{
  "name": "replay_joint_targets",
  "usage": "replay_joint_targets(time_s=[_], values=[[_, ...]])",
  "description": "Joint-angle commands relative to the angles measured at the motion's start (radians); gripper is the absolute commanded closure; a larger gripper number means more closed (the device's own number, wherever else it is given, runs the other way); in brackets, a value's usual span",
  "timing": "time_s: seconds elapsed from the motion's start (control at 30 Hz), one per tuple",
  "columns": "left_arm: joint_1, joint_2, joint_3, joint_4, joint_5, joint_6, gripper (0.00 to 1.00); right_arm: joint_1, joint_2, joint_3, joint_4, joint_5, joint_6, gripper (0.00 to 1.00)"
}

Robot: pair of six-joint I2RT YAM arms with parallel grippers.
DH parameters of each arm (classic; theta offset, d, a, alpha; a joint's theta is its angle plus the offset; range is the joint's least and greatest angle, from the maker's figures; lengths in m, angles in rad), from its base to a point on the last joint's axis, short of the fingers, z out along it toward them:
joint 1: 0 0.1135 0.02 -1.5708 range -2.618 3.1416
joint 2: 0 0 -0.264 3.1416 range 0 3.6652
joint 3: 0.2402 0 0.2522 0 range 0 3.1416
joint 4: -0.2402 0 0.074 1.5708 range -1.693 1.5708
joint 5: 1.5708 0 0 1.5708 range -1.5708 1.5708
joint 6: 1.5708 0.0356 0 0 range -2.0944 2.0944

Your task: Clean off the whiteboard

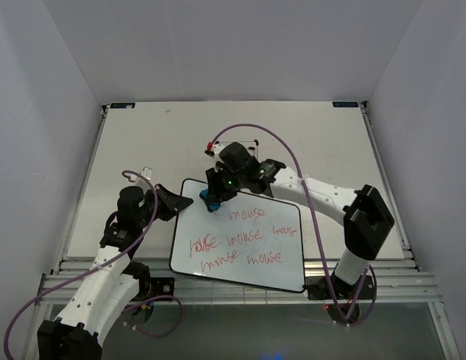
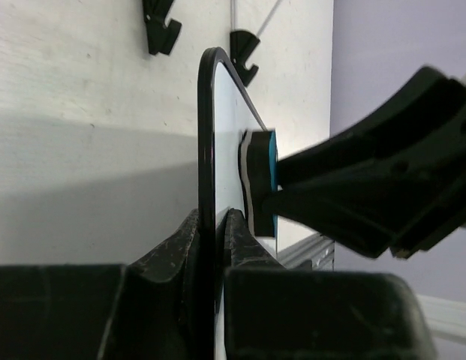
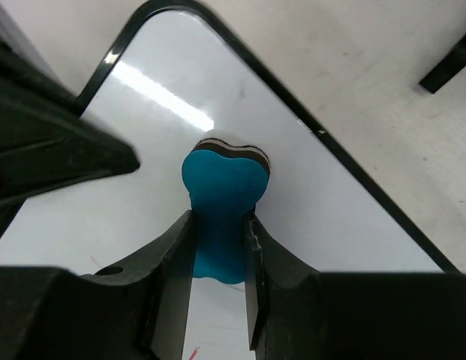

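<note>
The whiteboard [image 1: 251, 259] is held tilted, its upper part off the table, with red handwritten words across its middle and lower part. My left gripper [image 1: 178, 204] is shut on its left rim; in the left wrist view the board [image 2: 225, 120] is seen edge-on between my jaws [image 2: 215, 225]. My right gripper [image 1: 214, 196] is shut on the blue bone-shaped eraser [image 1: 208, 199] and presses it on the board's top-left corner. In the right wrist view the eraser [image 3: 221, 187] sits between my jaws [image 3: 219, 247] on the white board [image 3: 330, 202]. The eraser also shows in the left wrist view [image 2: 261, 176].
A black wire stand [image 1: 236, 146] sits behind the board, its feet showing in the left wrist view [image 2: 161, 30]. A small white part is mounted on my left arm. Purple cables loop over both arms. White walls enclose the table.
</note>
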Motion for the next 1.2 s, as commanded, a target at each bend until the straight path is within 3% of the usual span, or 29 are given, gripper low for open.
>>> replay_joint_targets(time_s=[0.0,0.23,0.33,0.57,0.73,0.97,1.17], values=[[-0.026,-0.018,0.046,0.011,0.001,0.170,1.00,0.078,-0.103,-0.303,0.083,-0.127,0.053,0.92],[-0.026,-0.040,0.037,-0.009,-0.062,0.141,1.00,-0.016,-0.226,-0.641,0.146,0.096,0.106,0.92],[-0.026,-0.049,0.036,-0.029,-0.114,0.117,1.00,-0.090,-0.275,-0.746,0.142,0.112,0.116,0.92],[-0.026,-0.056,0.039,-0.035,-0.240,0.060,1.00,-0.233,-0.403,-0.853,0.034,0.218,0.061,0.92],[-0.028,-0.032,0.037,0.008,-0.269,0.064,1.00,-0.296,-0.441,-0.870,0.014,0.189,0.020,0.92],[-0.026,0.003,0.025,0.057,-0.286,0.067,1.00,-0.253,-0.501,-0.816,0.097,-0.083,0.018,0.92],[-0.026,0.016,-0.007,0.088,-0.277,0.031,1.00,-0.011,-0.395,-0.559,0.089,-0.038,0.087,0.92]])
